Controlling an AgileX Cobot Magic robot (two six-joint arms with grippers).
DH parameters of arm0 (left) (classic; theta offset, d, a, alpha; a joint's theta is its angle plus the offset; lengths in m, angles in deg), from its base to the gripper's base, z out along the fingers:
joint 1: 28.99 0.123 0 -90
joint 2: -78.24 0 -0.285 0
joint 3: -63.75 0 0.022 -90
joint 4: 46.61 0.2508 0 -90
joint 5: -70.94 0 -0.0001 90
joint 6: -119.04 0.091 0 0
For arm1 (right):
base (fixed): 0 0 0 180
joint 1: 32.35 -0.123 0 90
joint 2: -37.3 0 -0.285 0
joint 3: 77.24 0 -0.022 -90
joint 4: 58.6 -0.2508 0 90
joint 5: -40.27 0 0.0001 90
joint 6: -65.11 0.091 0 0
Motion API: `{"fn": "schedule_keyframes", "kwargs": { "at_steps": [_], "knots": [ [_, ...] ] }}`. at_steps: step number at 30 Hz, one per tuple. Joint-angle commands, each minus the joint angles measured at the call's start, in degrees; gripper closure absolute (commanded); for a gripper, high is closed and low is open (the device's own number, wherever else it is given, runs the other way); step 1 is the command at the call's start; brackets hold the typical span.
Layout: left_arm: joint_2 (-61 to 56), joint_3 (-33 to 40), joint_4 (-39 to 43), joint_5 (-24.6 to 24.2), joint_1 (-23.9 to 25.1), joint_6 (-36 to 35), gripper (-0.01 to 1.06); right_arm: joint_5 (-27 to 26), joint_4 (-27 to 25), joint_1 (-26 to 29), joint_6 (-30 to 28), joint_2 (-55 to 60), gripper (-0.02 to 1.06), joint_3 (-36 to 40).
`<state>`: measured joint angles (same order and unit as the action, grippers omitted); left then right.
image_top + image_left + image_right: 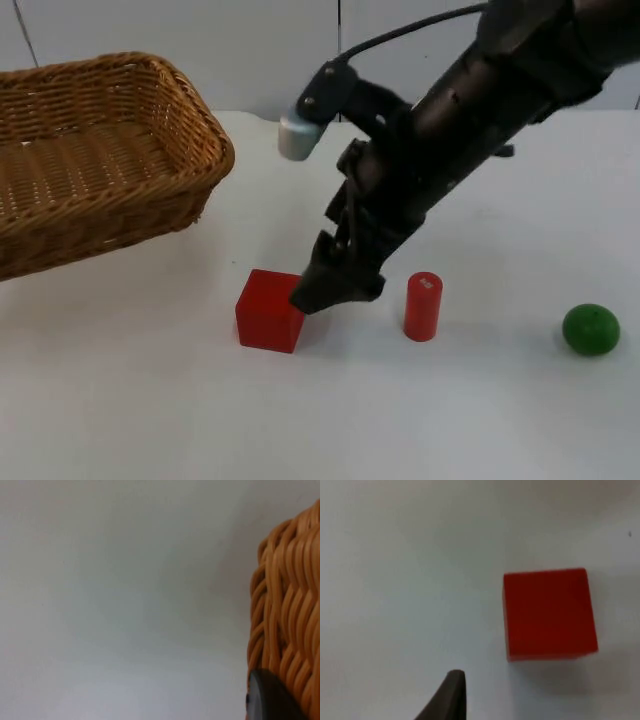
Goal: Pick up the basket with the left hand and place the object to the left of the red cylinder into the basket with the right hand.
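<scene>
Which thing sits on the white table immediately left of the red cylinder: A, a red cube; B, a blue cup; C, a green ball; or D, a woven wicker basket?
A: the top view shows the red cube just left of the upright red cylinder, with the right gripper at the cube's right edge.

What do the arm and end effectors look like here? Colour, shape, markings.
The right arm is glossy black, with chunky jointed links narrowing toward the right end effector. That is also black and tapers to a dark wedge beside the red cube. I can make out no markings. The left end effector, at the basket wall, is matte black with a rounded edge.
</scene>
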<state>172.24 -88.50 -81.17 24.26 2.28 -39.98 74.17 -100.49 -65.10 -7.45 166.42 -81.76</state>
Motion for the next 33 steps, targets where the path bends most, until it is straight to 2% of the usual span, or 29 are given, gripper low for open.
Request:
{"fn": "schedule_keyframes", "kwargs": {
  "at_steps": [1,6,12,15,16,17,19,27,28,31,33],
  "knots": [
    [-0.22,0.07,-1.50,-0.50,0.21,-0.35,1.05,-2.36,-3.51,-0.71,-5.84,1.35,-0.01,-0.48],
    [-0.22,0.07,-1.50,-0.74,0.21,-0.35,1.05,-5.70,-3.51,-2.61,-8.61,3.87,-0.01,-0.48],
    [-0.22,0.07,-1.62,-0.73,0.21,-0.35,1.05,-9.28,-3.77,-3.28,-9.27,5.70,0.00,-0.48],
    [-0.22,0.07,-1.79,-0.73,0.21,-0.35,1.05,-11.51,-3.77,-3.28,-10.04,6.79,0.07,-0.48],
    [-0.22,0.07,-1.80,-0.60,0.21,-0.35,1.05,-11.52,-4.67,-3.28,-11.08,7.06,0.13,-0.48],
    [-0.22,0.07,-1.80,-0.60,0.21,-0.35,1.05,-11.52,-4.67,-3.28,-11.08,7.06,0.13,-0.48],
    [-0.22,0.07,-2.19,-0.47,0.21,-0.35,1.05,-11.15,-6.47,-3.28,-12.54,7.72,0.20,-0.48],
    [-0.22,0.07,-2.19,-0.47,0.21,-0.35,1.05,-9.72,-9.98,-3.28,-16.23,8.72,0.21,-0.48],
    [-0.22,0.07,-2.19,-0.47,0.21,-0.35,1.05,-9.72,-11.45,-3.28,-17.49,8.72,0.22,-0.48],
    [-0.22,0.07,-2.19,-0.47,0.21,-0.35,1.05,-9.82,-11.45,-3.28,-17.61,8.72,0.28,-0.48],
    [-0.22,0.07,-2.19,-0.47,0.21,-0.35,1.05,-9.93,-11.45,-3.28,-17.72,8.72,0.42,-0.48]
  ]
}}
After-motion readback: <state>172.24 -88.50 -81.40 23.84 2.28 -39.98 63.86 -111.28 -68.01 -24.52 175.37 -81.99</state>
